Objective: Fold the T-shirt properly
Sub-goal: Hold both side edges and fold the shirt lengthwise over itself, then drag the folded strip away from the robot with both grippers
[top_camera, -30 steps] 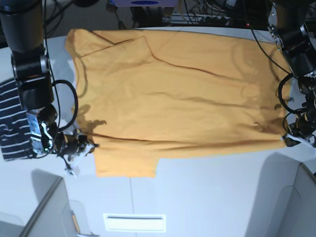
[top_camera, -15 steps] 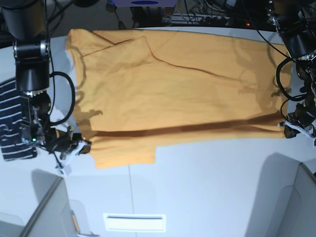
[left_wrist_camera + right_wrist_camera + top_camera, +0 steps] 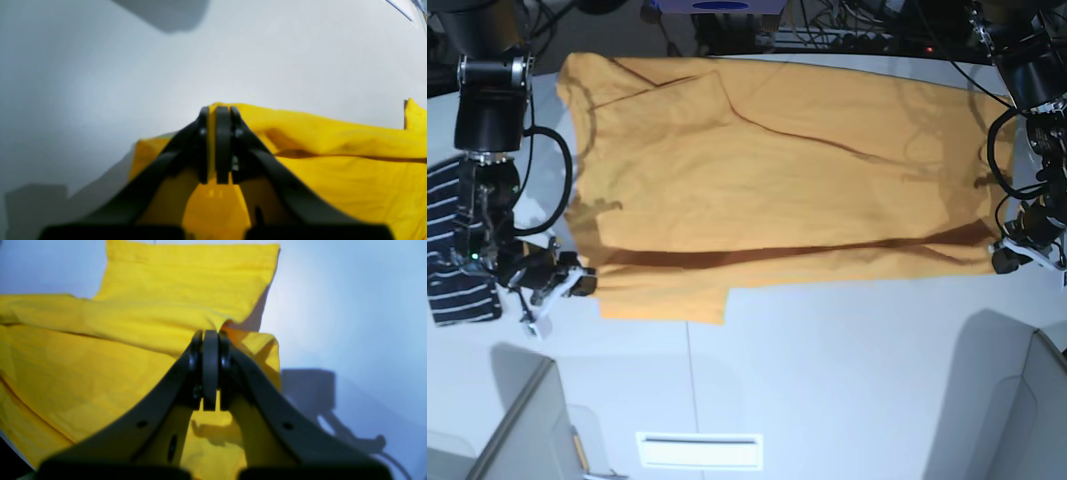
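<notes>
On the worktop: a large plain orange-yellow short-sleeved cotton T-shirt (image 3: pixel 767 180) lies spread from the left edge to the right edge, filling the far half of the pale grey worktop (image 3: pixel 827 380).
Near hem: lifted and doubled back along its length, with a dark shadowed crease beneath the fold.
Left gripper (image 3: pixel 217 146): at the right edge, black jaws pressed together with a strip of yellow cloth pinched between them.
Right gripper (image 3: pixel 207 370): near the left edge, jaws clamped tight on the shirt's near corner, beside the short sleeve.
Left edge: a dark navy white-striped garment (image 3: pixel 452 250) lies bunched just beside the right arm, apart from the T-shirt.
Near edge: a white rectangular label plate (image 3: pixel 699 450) sits flat on the surface.
</notes>
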Tool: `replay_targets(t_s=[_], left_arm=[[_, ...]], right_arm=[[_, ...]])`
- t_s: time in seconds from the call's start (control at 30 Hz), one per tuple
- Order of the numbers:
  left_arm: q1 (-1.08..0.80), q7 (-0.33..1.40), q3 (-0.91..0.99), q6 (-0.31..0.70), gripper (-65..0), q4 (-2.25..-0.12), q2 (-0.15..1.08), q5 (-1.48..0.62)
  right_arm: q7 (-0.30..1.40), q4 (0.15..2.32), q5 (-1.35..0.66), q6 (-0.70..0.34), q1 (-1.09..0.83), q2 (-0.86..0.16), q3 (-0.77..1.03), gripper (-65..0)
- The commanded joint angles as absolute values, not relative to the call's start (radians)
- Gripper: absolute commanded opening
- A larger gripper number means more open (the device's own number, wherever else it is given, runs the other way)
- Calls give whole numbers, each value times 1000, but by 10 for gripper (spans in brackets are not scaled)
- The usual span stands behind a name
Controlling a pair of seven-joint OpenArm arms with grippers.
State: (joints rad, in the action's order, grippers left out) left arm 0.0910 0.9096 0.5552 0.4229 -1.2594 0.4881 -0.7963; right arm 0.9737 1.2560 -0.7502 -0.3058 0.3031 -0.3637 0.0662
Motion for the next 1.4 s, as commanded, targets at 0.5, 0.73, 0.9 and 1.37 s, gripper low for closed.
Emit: replay_targets(t_s=[0.5,0.73,0.9,1.37], left_arm=[[61,952,607,429,-650,-1423,515,-816],[-1,947,608,429,-650,-1429,519,-816],[-15,946,610,429,-650,-1429,519,-816],[-87,947,610,429,-650,-1529,519,-816]], right_arm=[[1129,1535,-768,-311,154,-335,259,-650],[1175,1681,-768,-311,54,-312,332,-650],[1175,1724,-769,-315,-4,-297,371,-650],[1175,1857,-769,-317,-127,-274,415,-650]])
